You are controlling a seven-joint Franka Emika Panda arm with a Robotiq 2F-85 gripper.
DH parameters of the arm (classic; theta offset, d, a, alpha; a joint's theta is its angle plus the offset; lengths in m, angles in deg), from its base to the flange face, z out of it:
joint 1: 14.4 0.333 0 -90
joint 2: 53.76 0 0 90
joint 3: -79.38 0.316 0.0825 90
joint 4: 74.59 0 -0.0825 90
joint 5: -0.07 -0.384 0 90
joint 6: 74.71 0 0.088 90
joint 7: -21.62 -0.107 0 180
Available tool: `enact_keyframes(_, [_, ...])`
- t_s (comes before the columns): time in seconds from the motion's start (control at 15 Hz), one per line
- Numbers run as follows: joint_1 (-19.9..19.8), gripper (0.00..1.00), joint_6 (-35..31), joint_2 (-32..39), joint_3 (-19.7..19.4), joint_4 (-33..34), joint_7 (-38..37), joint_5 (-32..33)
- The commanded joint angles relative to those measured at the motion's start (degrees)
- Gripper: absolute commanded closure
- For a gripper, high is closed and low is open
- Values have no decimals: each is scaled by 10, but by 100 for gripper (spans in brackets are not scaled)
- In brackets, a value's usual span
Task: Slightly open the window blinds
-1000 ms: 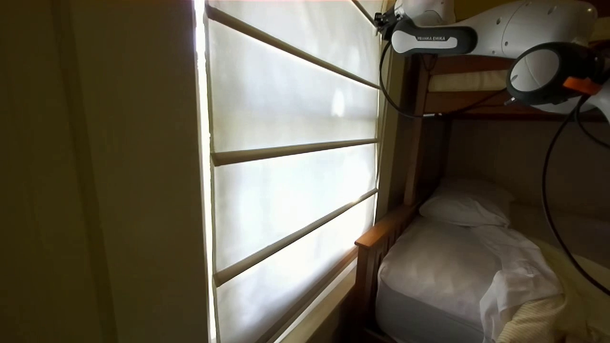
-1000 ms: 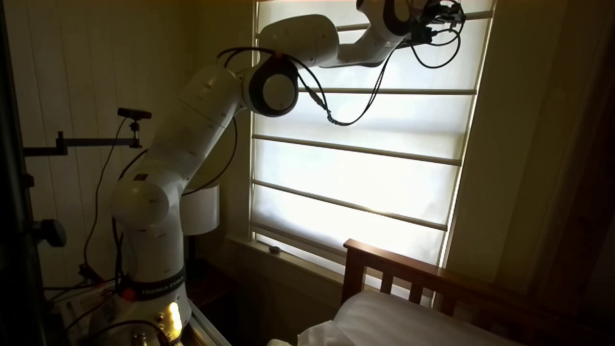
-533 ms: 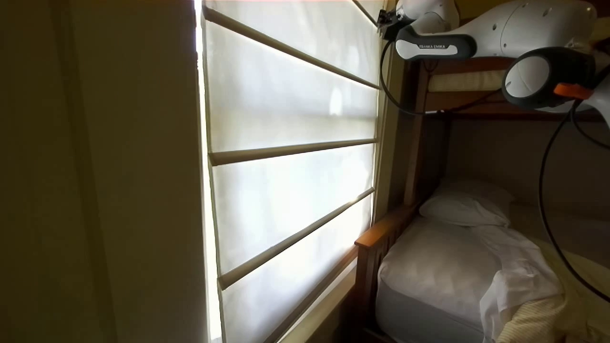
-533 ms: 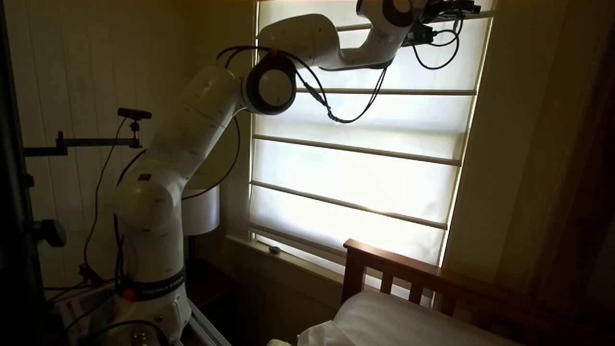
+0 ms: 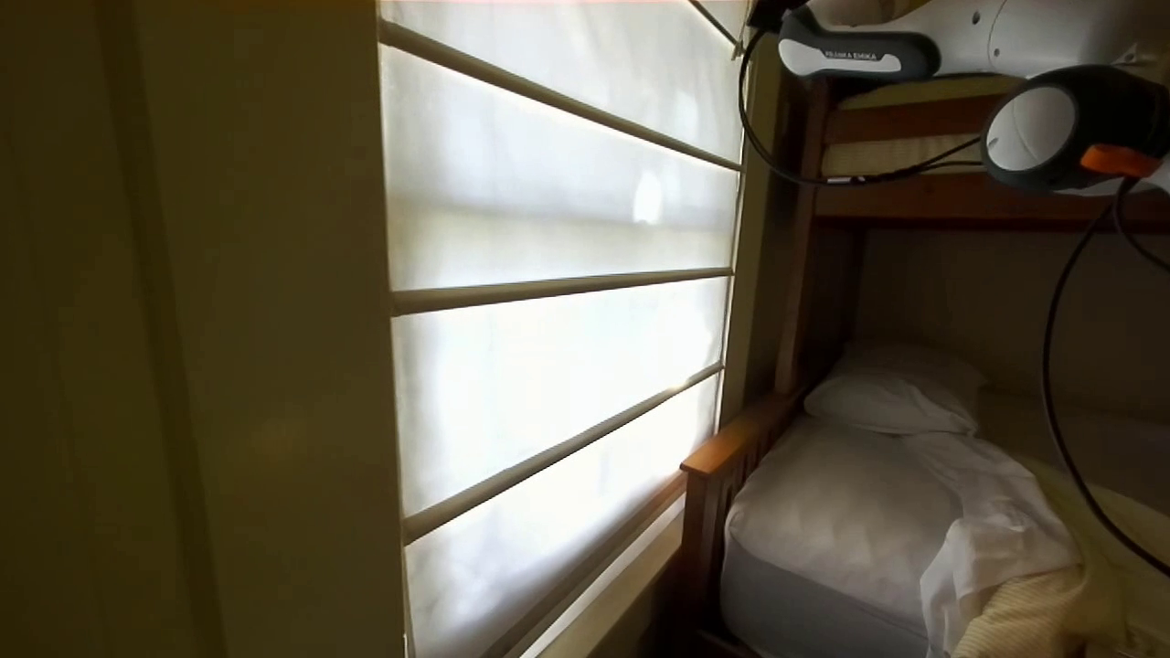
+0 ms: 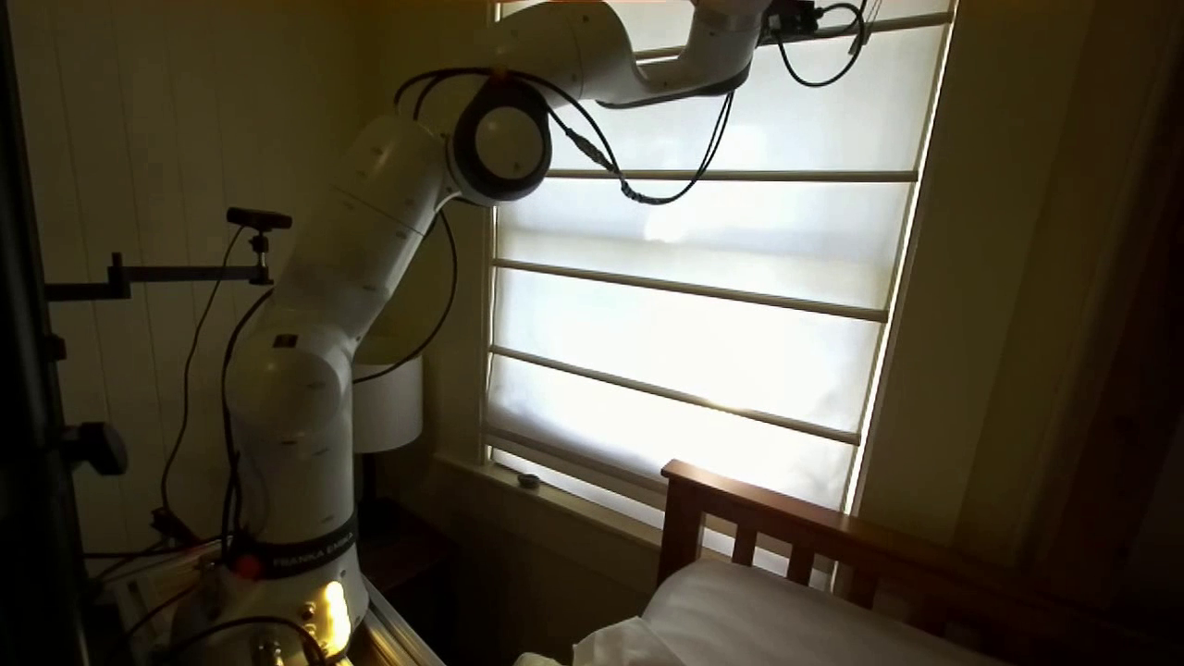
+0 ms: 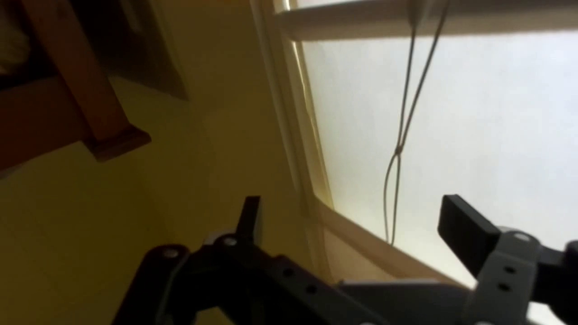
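see the tool (image 7: 356, 219) spread wide, holding nothing. find the window blinds (image 7: 501, 117) ahead of the tool, reaching far below it, with a thin cord (image 7: 398, 150) loose in front. in an exterior view, see only a thin line of light above the sill (image 6: 592, 514): maybe a tiny bit done, likely more lifting left. see the blinds hanging straight down, front toward the tool, likely longest up and down.

Dim walls (image 6: 157, 176), wooden bunk bed (image 5: 914, 199)
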Motion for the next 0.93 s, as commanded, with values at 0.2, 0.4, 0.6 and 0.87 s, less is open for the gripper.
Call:
enact_keyframes(0.2, [36, 0, 151, -69, -34, -34, 15, 63])
enact_keyframes(0.4, [25, 0, 132, -65, -14, -45, 29, 26])
enact_keyframes(0.6, [12, 0, 97, -53, 1, -56, 21, 0])
enact_keyframes(0.87, [-20, 0, 30, -15, 21, -56, 28, -60])
